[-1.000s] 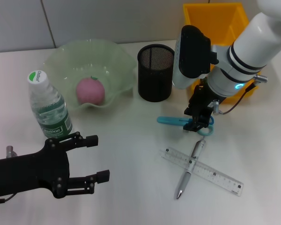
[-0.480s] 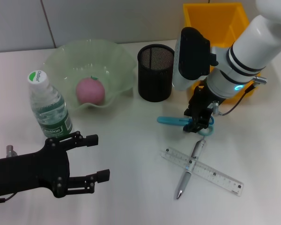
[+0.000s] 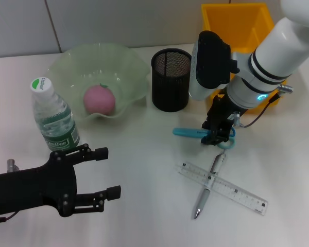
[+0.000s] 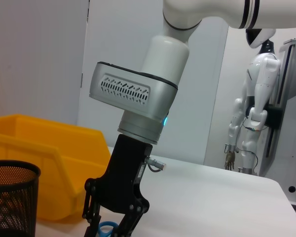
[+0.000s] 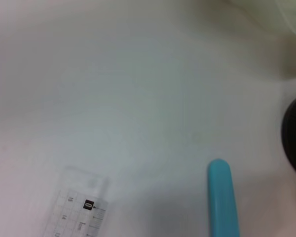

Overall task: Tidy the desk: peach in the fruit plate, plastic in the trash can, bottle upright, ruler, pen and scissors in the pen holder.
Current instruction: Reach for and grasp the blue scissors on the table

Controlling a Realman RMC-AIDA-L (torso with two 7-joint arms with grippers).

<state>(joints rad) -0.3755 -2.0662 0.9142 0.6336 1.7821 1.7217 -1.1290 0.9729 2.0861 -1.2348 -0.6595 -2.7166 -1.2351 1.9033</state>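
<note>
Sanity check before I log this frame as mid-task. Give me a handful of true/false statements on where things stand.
1. The peach lies in the fruit plate. True.
2. The bottle lies on its side. False: it stands upright, cap on.
3. The pen lies across the ruler on the table. True.
4. The scissors are in the pen holder. False: they lie on the table, with the right gripper down at their handle end.
5. The left gripper holds the bottle. False: it is open, near the bottle, holding nothing.
</note>
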